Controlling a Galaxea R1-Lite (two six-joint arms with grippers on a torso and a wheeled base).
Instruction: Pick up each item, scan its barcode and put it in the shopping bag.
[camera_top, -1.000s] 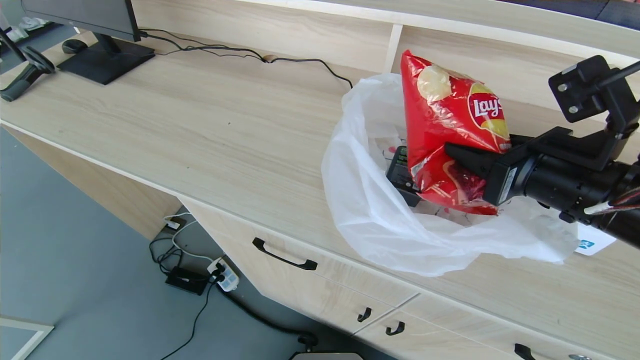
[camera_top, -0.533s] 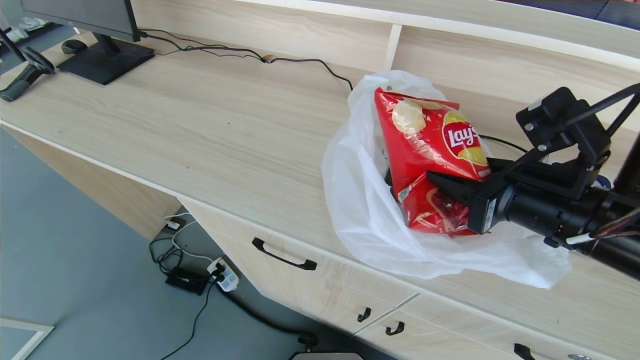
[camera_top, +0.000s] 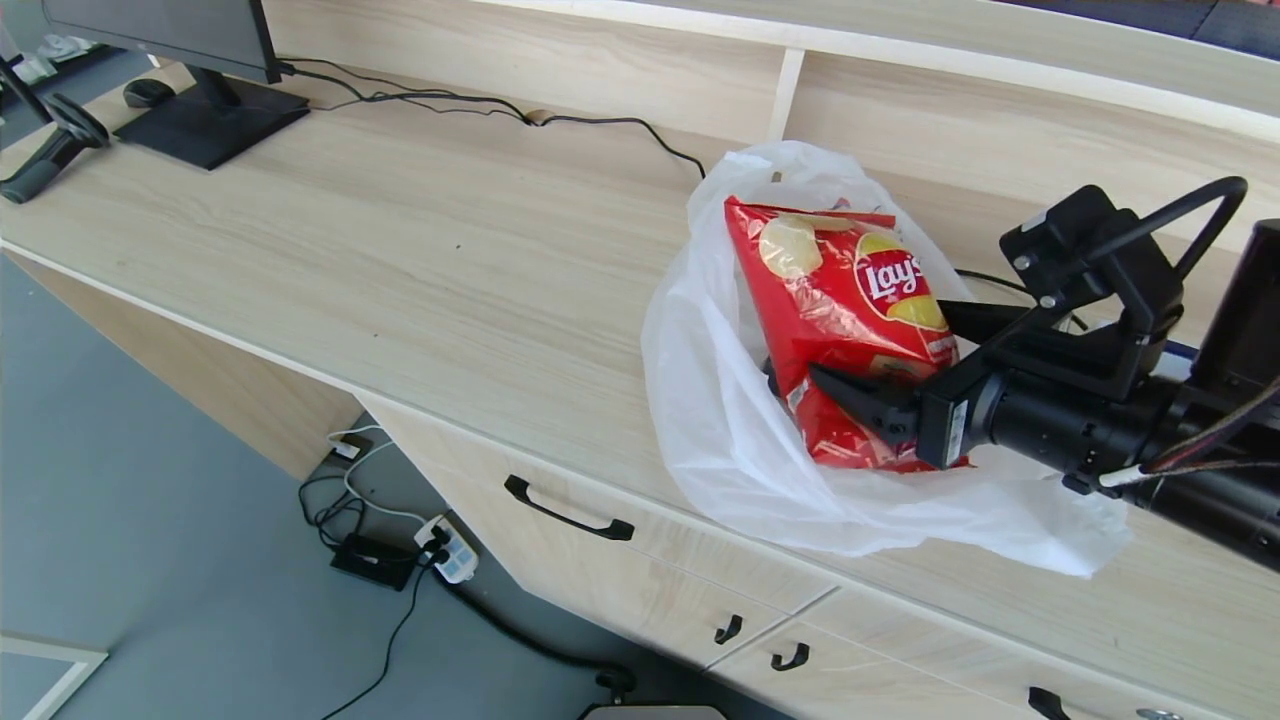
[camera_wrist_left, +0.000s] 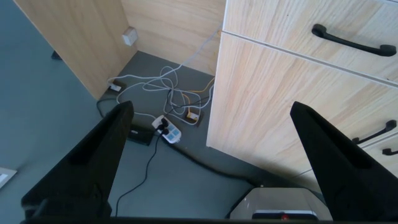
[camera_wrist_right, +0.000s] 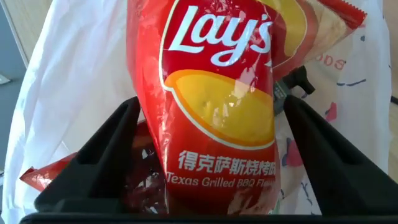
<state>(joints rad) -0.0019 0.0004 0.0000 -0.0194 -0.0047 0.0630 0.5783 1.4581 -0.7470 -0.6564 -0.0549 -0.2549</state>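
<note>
A red bag of chips (camera_top: 840, 300) stands tilted inside the white plastic shopping bag (camera_top: 720, 420) on the wooden counter. My right gripper (camera_top: 880, 342) reaches into the bag's mouth from the right, open, with one finger on each side of the chips' lower half. In the right wrist view the chips (camera_wrist_right: 211, 93) rise between the spread fingers of the right gripper (camera_wrist_right: 211, 102), with the white bag (camera_wrist_right: 74, 93) behind and a dark item (camera_wrist_right: 291, 84) beside them. My left gripper (camera_wrist_left: 211, 106) hangs open slightly above counter level, over the floor in front of the drawers.
A monitor stand (camera_top: 205, 115) and a black cable (camera_top: 600, 125) sit at the counter's back left, and a dark stand (camera_top: 50, 150) at the far left edge. Drawer handles (camera_top: 568, 510) line the counter front. A power strip (camera_wrist_left: 168, 130) and cords lie on the floor.
My right gripper has lowered the chips down and leftward into the shopping bag, and its fingers have spread apart off the chips. The plastic bag has shifted around them.
</note>
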